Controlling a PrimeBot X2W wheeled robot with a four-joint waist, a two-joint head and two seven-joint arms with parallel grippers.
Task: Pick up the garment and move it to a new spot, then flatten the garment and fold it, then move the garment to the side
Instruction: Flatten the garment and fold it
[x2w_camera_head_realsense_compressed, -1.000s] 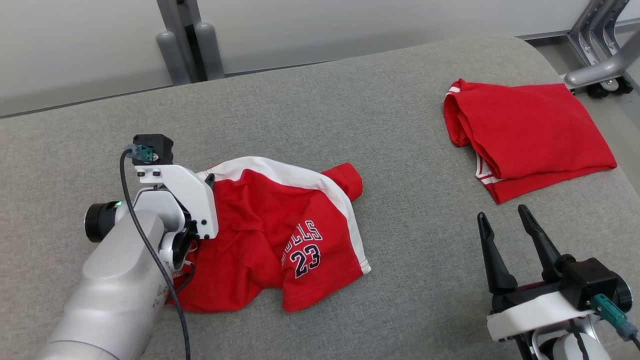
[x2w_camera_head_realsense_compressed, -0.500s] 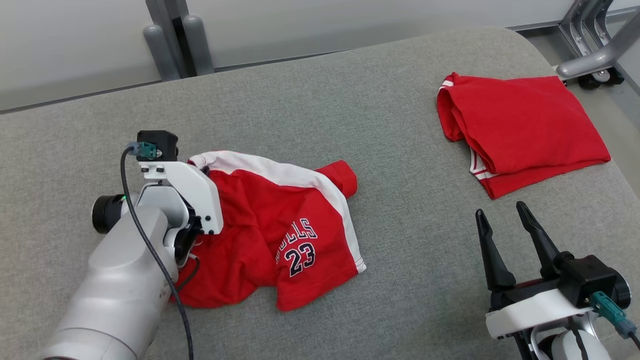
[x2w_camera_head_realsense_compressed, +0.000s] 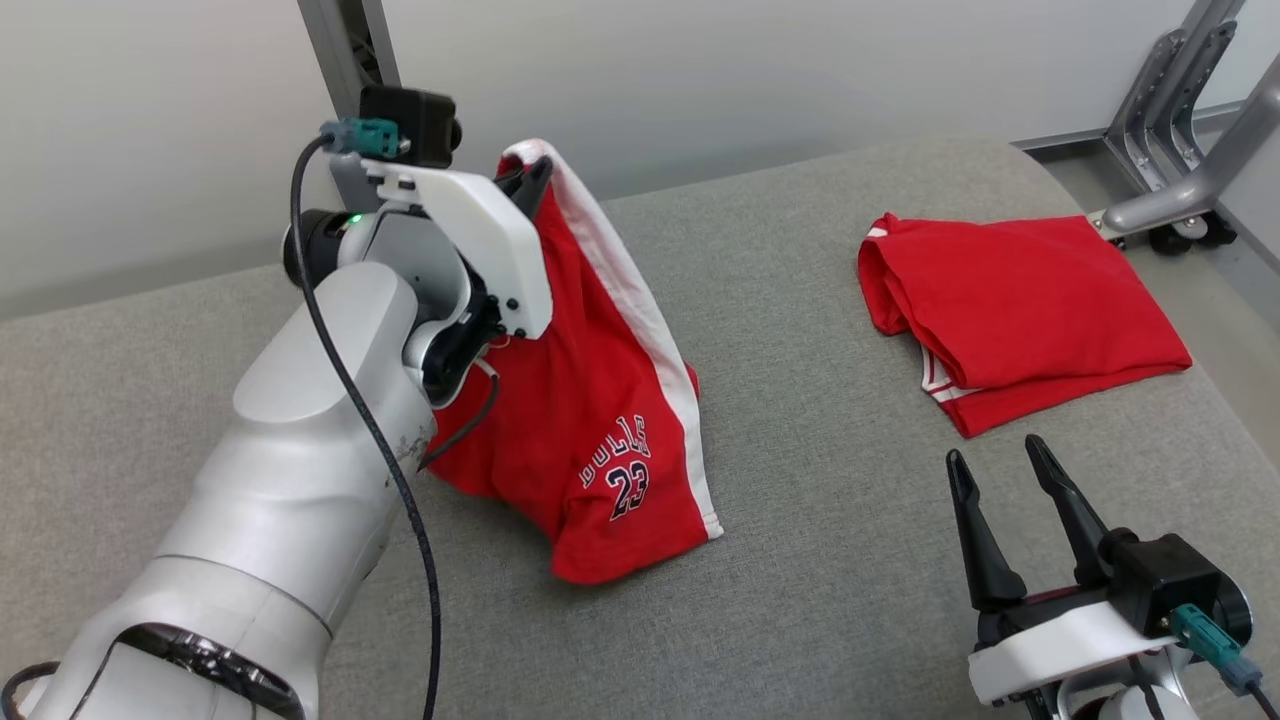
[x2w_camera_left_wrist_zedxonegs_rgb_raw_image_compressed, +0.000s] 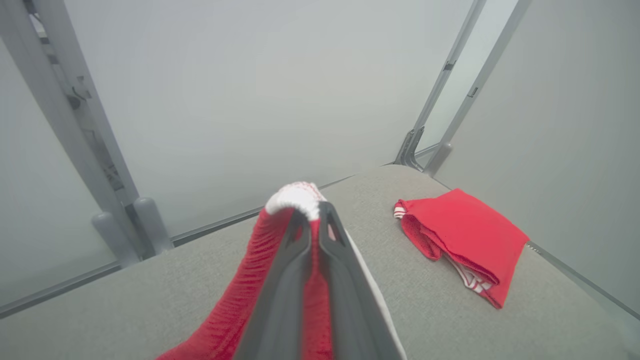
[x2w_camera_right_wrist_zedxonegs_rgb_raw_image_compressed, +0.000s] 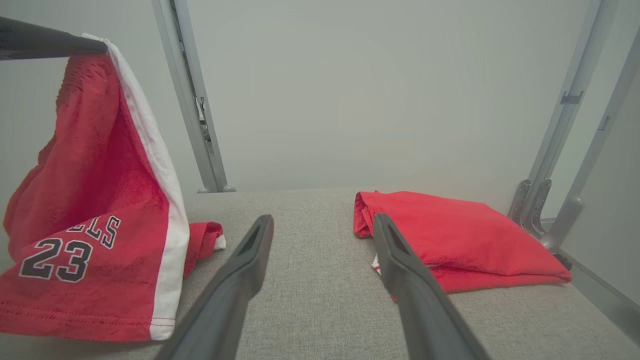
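Left of a folded red garment (x2w_camera_head_realsense_compressed: 1020, 300) on the grey padded counter (x2w_camera_head_realsense_compressed: 820, 480), a pair of red basketball shorts (x2w_camera_head_realsense_compressed: 590, 400) hung from the robot's left gripper (x2w_camera_head_realsense_compressed: 533, 178). Its jaws were pinched shut on a white-edged bit of cloth at the top of the shorts, holding it well above the counter. From there the cloth draped down in a slanting sheet, with a broad white stripe along the side that faced the folded garment. Dark lettering with a white outline read "BULLS" over the number 23 near the bottom hem. The hem and the lowest folds rested on the counter, well apart from the folded garment, with grey fabric between the two. Seen from the right wrist, a small bunched part of the shorts with a white edge lay on the counter behind the hanging cloth.

The folded garment lay flat in a neat rectangle, with thin white striped trim showing at its nearer left corner. Beyond it and to its right stood grey metal frame legs (x2w_camera_head_realsense_compressed: 1160, 110) against a pale wall (x2w_camera_head_realsense_compressed: 800, 60).

Nearer the robot than the folded garment, the right gripper (x2w_camera_head_realsense_compressed: 995, 452) sat over the counter, its two dark fingers (x2w_camera_head_realsense_compressed: 978, 525) pointing toward that garment. Its jaws stood wide apart, with the counter's grey fabric showing between them.
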